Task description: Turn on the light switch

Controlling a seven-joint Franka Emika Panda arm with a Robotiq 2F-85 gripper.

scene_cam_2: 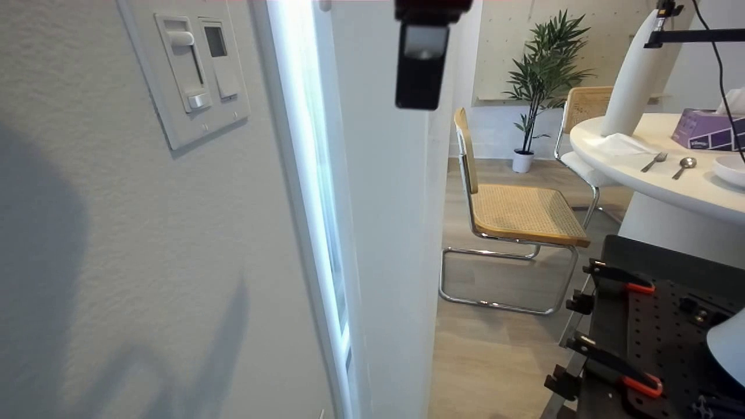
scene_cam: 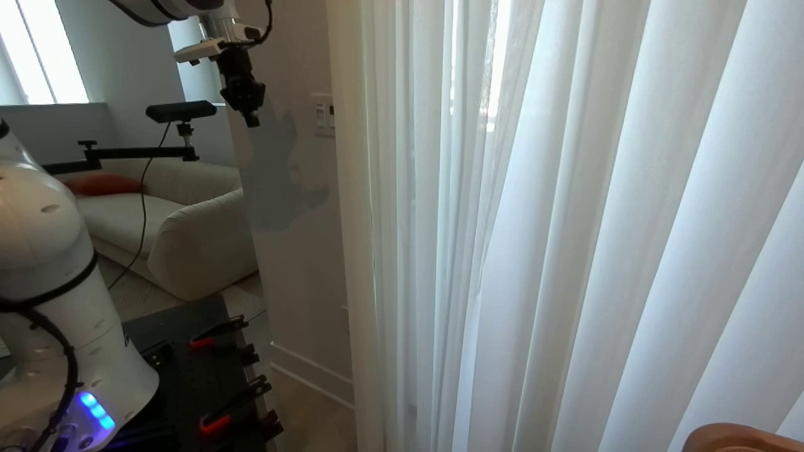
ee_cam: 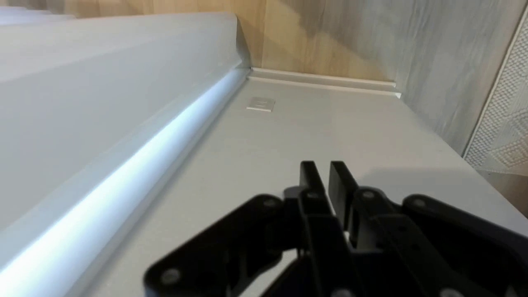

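Observation:
The light switch plate (scene_cam: 323, 115) is on the wall beside the curtain in an exterior view. It shows closely in an exterior view (scene_cam_2: 237, 110), with a slider whose white knob (scene_cam_2: 180, 38) is near the top of its slot. A small white button (scene_cam_2: 198, 100) is below the slot, and a paddle (scene_cam_2: 225, 77) with a dark window is to the right. My gripper (scene_cam: 252, 119) points down near the wall, apart from the plate. One dark fingertip (scene_cam_2: 420, 75) shows in an exterior view. In the wrist view the gripper (ee_cam: 323, 171) is empty with a narrow gap; the switch is out of view.
A white curtain (scene_cam: 565, 220) hangs right beside the switch. A camera on a boom (scene_cam: 181, 111) stands near the arm. A black cart (scene_cam_2: 669, 314) with red-tipped clamps is below. A low wall plate (ee_cam: 260, 104) shows in the wrist view.

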